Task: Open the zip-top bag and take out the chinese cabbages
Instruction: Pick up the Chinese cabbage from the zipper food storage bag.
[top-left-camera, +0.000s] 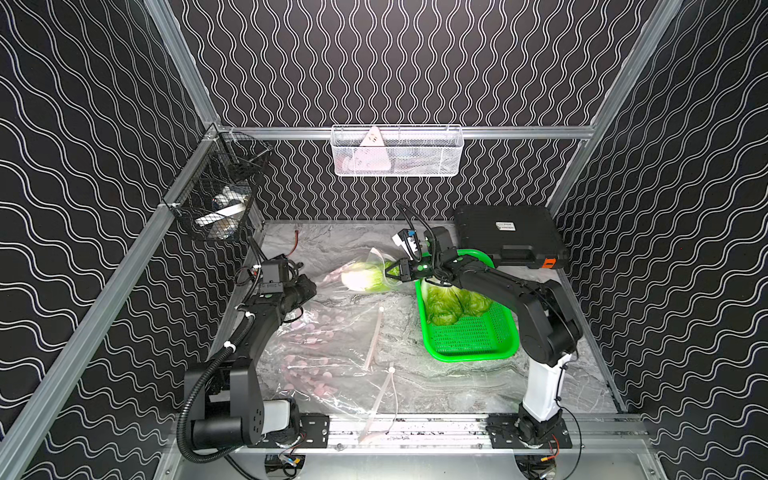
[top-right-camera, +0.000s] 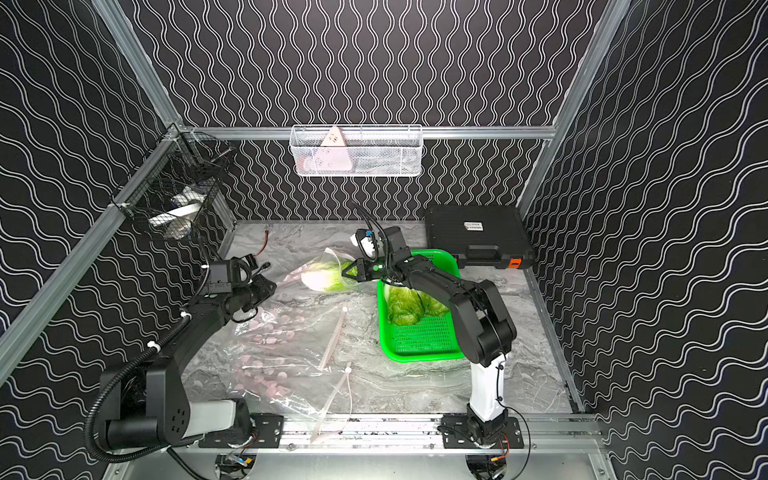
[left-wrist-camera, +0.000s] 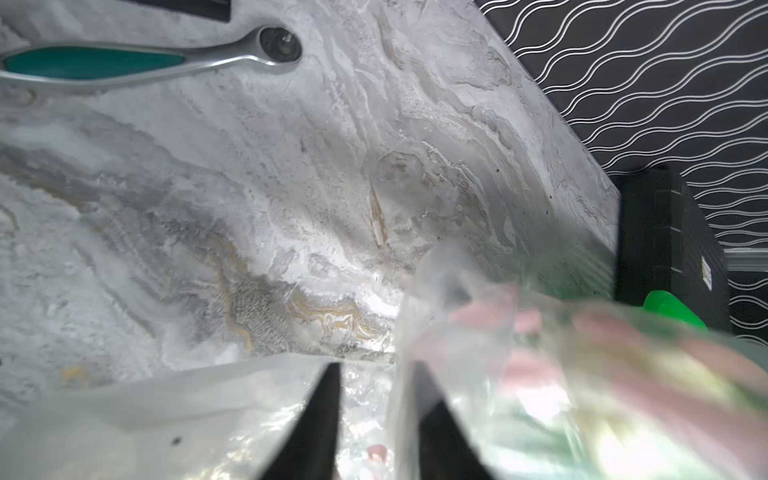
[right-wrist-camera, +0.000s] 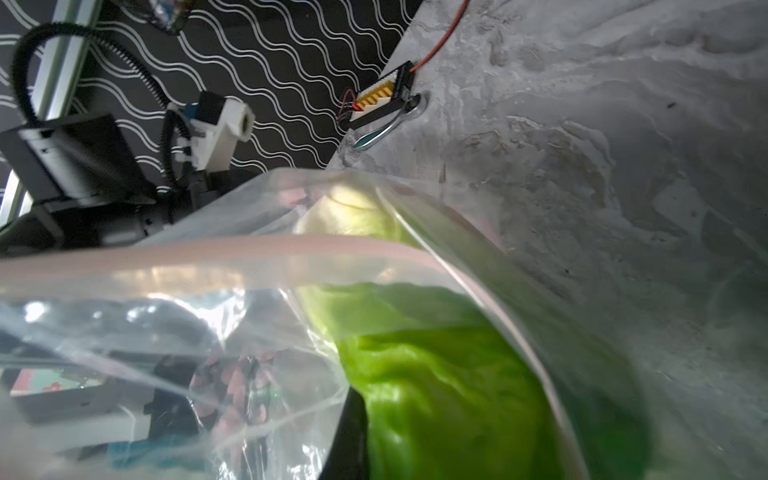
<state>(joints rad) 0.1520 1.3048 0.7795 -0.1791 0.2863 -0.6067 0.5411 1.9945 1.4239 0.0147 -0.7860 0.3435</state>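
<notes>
Top view: the right gripper is clamped on the zip-top bag mouth by the leafy end of 1 chinese cabbage, and 2 other cabbages lie in the green basket. Left wrist view: the left gripper stands parted, with bag film draped between.

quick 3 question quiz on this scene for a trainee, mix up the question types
1. True or false: the basket already holds cabbages.
2. The cabbage at the right gripper lies: A) inside the bag; B) on the black case; C) on bare table.
3. Fill in: the ___ gripper's fingers stand apart.
Key: 1 true; 2 A; 3 left gripper.
</notes>
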